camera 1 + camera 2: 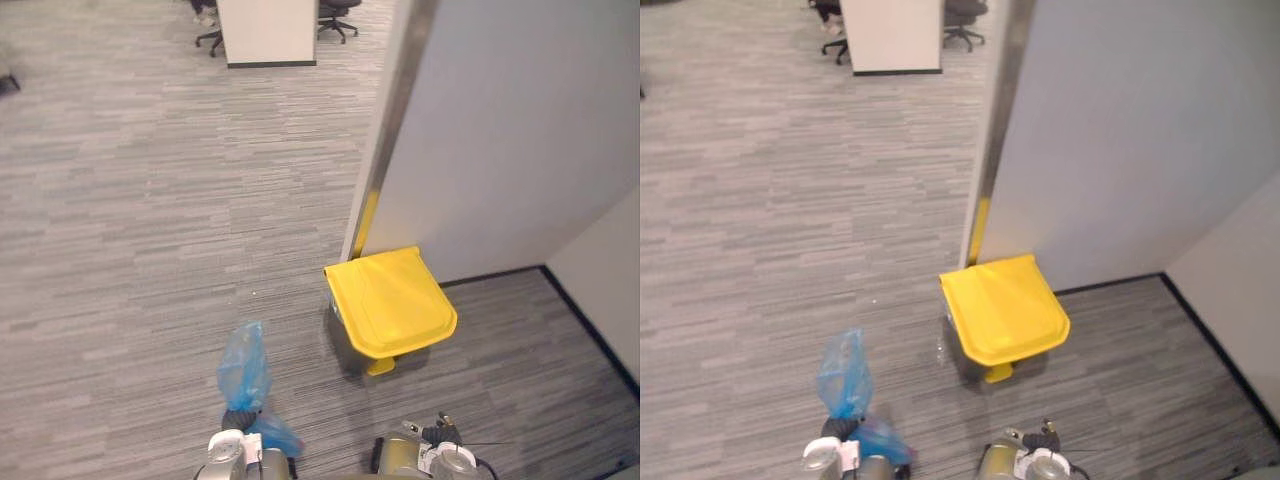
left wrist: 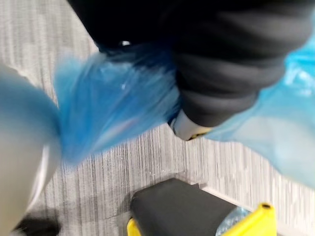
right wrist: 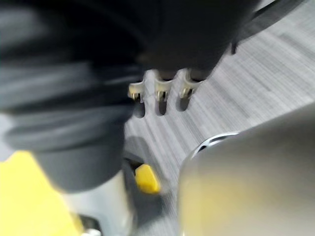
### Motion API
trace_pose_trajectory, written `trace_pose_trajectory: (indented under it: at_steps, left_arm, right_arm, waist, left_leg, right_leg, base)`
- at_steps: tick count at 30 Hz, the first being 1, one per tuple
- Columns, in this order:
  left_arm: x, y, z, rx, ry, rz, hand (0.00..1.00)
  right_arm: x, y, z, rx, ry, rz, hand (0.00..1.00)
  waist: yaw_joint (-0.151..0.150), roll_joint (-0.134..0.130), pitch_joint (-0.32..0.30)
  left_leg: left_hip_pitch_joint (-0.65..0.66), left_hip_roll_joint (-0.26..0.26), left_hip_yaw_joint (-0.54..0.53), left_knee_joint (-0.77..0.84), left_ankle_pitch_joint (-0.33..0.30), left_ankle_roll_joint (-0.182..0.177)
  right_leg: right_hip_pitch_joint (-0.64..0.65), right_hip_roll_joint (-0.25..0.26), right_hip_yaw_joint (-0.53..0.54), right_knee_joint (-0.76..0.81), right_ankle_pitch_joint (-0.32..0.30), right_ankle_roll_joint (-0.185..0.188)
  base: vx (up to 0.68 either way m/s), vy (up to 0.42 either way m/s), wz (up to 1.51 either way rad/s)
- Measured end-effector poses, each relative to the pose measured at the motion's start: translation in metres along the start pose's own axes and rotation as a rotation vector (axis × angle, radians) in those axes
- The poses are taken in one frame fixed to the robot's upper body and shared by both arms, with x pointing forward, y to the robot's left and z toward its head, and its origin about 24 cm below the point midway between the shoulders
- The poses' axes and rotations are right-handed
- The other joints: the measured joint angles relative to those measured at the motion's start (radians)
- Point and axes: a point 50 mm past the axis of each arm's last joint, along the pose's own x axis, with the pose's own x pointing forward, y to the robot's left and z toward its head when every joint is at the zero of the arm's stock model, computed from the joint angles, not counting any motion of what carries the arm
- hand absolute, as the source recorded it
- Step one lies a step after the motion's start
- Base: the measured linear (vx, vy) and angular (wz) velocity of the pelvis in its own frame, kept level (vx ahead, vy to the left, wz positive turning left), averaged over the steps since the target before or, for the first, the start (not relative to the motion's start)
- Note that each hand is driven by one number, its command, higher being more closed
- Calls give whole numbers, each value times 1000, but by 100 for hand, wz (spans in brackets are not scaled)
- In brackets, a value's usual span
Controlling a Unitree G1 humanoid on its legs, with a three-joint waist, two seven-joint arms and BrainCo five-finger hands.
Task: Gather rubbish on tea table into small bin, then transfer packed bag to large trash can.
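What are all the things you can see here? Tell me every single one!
blue bag: one, see-through blue, held off the floor by its neck
trash can: one, yellow lid shut over a grey body, at the end of the wall
pedal: one, yellow, at the can's foot
wall: one, white, on the right behind the can
carpet: one, grey striped, all over the floor
desk panel: one, white, far end of the room
office chairs: two, black, either side of the desk panel, partly in view
left hand: one, dark cover, closed round the bag's neck
right hand: one, dark and silver, low in front of the can
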Motion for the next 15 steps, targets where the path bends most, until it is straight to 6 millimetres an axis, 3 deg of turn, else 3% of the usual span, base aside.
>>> trace_pose_trajectory:
  at_steps: [2, 3, 4, 5, 7, 9, 11, 13, 15]
  left_arm:
    - [2, -6, 5, -6, -8, -12, 100]
    - [0, -14, 2, -15, -2, -30, 100]
    - [0, -15, 2, -15, -1, -33, 100]
    - [-1, -19, 3, -13, -7, -46, 100]
    - [-1, -20, 3, -6, -8, -52, 100]
    - [-1, -16, 0, 4, 5, -44, 100]
    - [0, -13, 1, 13, -1, -39, 100]
    - [-1, -12, -4, 4, 17, -34, 100]
    - [-2, -17, -5, -3, 24, -46, 100]
  right_arm:
    - [0, -5, 5, 3, -27, -13, 0]
    - [2, -12, 7, -4, -33, -35, 0]
    - [2, -13, 6, -6, -29, -37, 0]
    - [2, -16, 5, -14, -22, -47, 0]
    - [2, -16, 10, -3, -38, -47, 0]
    - [3, -19, 11, 12, -39, -53, 0]
    - [4, -17, 12, 9, -31, -40, 0]
    - [6, -17, 11, 11, -9, -44, 0]
    - [7, -19, 11, 3, -8, -43, 0]
  waist:
    - [-9, 20, 10]
    - [-13, 45, 8]
    - [-13, 47, 6]
    - [0, 67, 8]
    - [3, 66, 11]
    - [3, 65, 9]
    - [9, 71, 4]
    - [6, 94, -10]
    - [0, 99, -14]
  left_leg:
    - [-6, 18, -10, 68, -51, -9]
    - [5, 31, -51, 131, -112, -24]
    - [5, 32, -57, 137, -119, -28]
    - [5, 53, -83, 173, -156, -56]
    - [11, 61, -116, 191, -175, -93]
    - [65, 63, -165, 168, -204, -122]
    - [105, 79, -175, 121, -205, -131]
    - [124, 111, -178, 63, -189, -157]
    - [154, 125, -177, -9, -167, -176]
  right_leg:
    - [-9, 22, -38, -150, 65, 19]
    - [23, 18, -44, -161, 72, 28]
    - [29, 19, -43, -162, 75, 29]
    - [33, 32, -46, -124, 118, 6]
    - [5, 13, -49, 2, 87, -10]
    - [-16, -22, -53, 190, -39, -54]
    - [-21, -20, -58, 245, -101, -63]
    - [-22, 19, -60, 241, -107, -71]
    - [-26, 47, -58, 225, -113, -82]
  base:
    - [201, -101, 31]
    - [227, -120, 56]
    - [279, -134, 52]
    - [329, -150, 48]
    - [408, -211, 57]
    - [401, -229, 53]
    - [387, -210, 19]
    - [374, -208, -23]
    - [283, -158, -33]
